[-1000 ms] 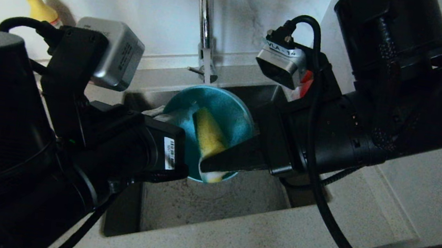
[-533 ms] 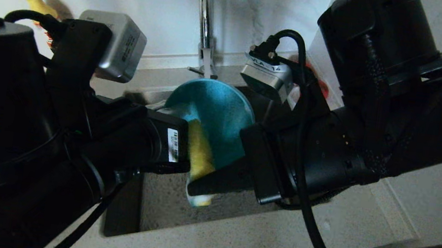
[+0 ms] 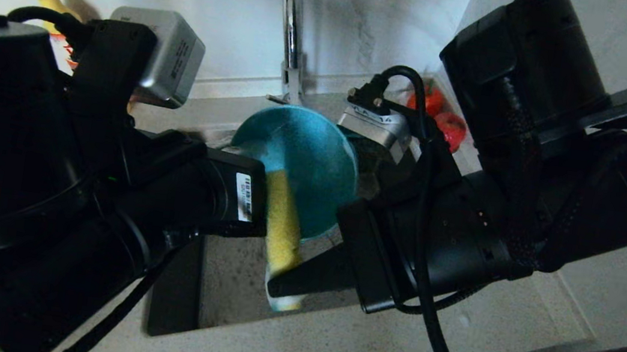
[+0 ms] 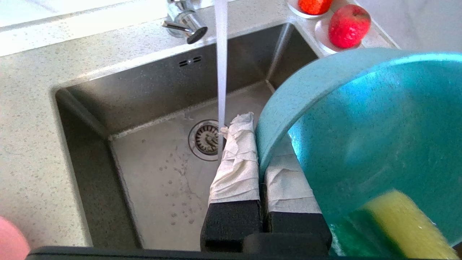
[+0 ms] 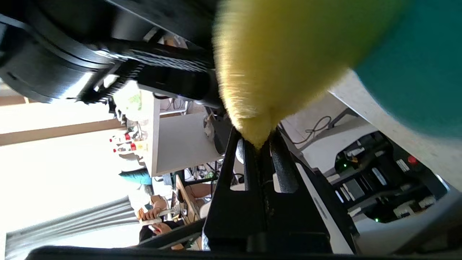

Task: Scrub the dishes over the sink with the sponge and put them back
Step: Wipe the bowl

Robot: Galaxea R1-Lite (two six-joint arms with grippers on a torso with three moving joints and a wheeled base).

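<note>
A teal bowl (image 3: 307,157) hangs tilted on its side over the steel sink (image 4: 151,94). My left gripper (image 4: 258,142) is shut on the bowl's rim, its paper-wrapped fingers (image 4: 236,162) pinching the edge. My right gripper (image 3: 282,284) comes in from the right, shut on the lower end of the yellow sponge (image 3: 282,226). The sponge lies against the inside of the bowl near its lower rim and sticks out below it. In the right wrist view the sponge (image 5: 274,61) fills the space above the right gripper (image 5: 258,144), with the bowl (image 5: 422,72) beside it. Water (image 4: 221,72) runs from the tap (image 3: 292,28) toward the drain (image 4: 205,139).
Red fruit on small white saucers (image 4: 348,25) stands on the counter at the sink's back right corner. A yellow object (image 3: 51,2) stands at the back left, by the wall. The speckled counter (image 3: 364,340) rims the sink. A pink edge (image 4: 11,240) shows in the left wrist view.
My right gripper has drawn the sponge from the middle of the bowl down to its lower rim, nearer the front counter. The bowl has barely moved.
</note>
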